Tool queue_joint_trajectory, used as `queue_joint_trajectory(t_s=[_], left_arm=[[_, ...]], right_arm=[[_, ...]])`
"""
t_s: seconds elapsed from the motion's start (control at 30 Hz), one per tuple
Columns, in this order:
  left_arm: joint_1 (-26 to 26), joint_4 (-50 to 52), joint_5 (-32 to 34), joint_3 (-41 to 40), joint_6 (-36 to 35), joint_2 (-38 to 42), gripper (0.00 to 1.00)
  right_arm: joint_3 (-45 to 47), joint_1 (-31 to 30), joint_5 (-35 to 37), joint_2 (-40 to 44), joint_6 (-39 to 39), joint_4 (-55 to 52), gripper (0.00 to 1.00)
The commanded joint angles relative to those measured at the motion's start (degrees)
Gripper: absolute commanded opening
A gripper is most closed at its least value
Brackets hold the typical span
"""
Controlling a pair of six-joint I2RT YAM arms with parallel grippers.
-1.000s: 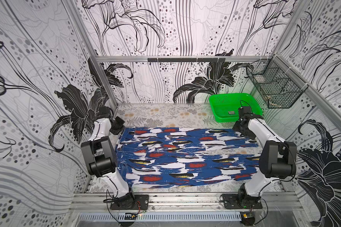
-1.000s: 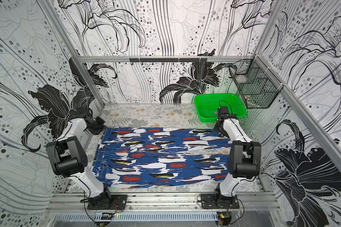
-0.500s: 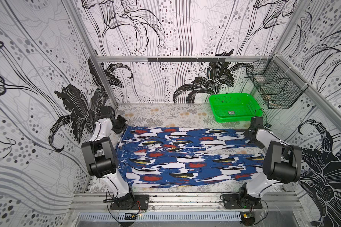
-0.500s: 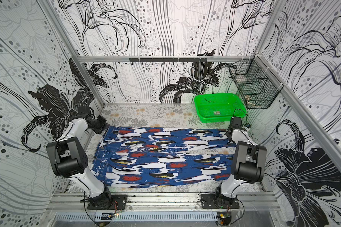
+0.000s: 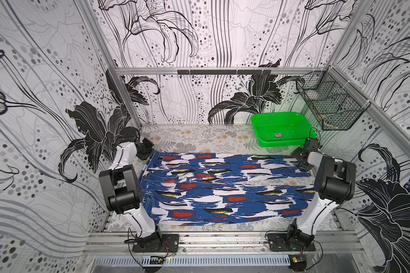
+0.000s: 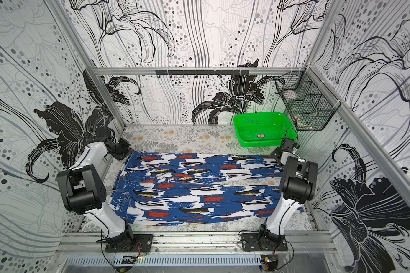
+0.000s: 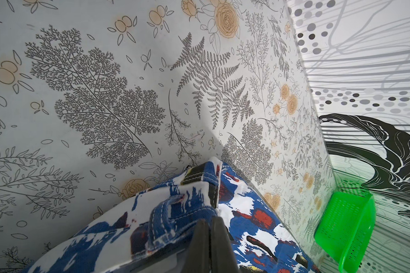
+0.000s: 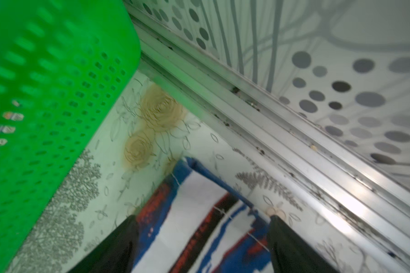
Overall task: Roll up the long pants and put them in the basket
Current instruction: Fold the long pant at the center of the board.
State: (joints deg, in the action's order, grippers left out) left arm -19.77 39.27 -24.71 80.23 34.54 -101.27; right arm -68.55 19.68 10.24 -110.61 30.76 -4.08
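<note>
1. the pants [image 5: 223, 189] lie spread flat on the table [image 5: 199, 137], with the waist by the left arm and the leg ends by the right arm. in both top views the arms cover parts of the pants' side edges.
2. the left gripper [image 7: 210, 223] is cut off at the wrist view's edge. its fingers [image 7: 200, 238] are pressed together and seem to pinch the raised far waist corner of the pants [image 7: 175, 208].
3. in a top view the left gripper [image 5: 148, 151] hides its own tips.
4. the right wrist view is blurred. the right gripper [image 8: 202, 217] stands spread, one finger on each side of the far leg's hem corner. i cannot tell whether the fingers touch the cloth.
5. the basket [image 5: 282, 143] is green and sits in the far right corner, just beyond the pants and apart from them. the sticker [image 5: 279, 135] on its floor is too small to read.
6. the wire cage [image 5: 329, 106] on the right wall holds pale things that are too small to make out.
</note>
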Motion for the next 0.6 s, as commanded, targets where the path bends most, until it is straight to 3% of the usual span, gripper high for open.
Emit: queue_joint_trajectory(t_s=[0.0, 0.23, 0.57], left_arm=[[0.5, -1.7, 0.2, 0.6, -1.1, 1.9, 0.00], [0.5, -1.6, -0.2, 1.6, -1.3, 0.6, 0.00], [0.5, -1.9, -0.8, 2.3, -1.0, -0.7, 0.00]], right_arm=[[-4.6, -1.2, 1.4, -1.5, -0.9, -1.0, 0.88], [-16.1, -2.0, 6.1, -7.1, -0.3, -15.2, 0.88], [-16.8, -2.0, 7.8, -8.3, 0.3, -20.3, 0.84]])
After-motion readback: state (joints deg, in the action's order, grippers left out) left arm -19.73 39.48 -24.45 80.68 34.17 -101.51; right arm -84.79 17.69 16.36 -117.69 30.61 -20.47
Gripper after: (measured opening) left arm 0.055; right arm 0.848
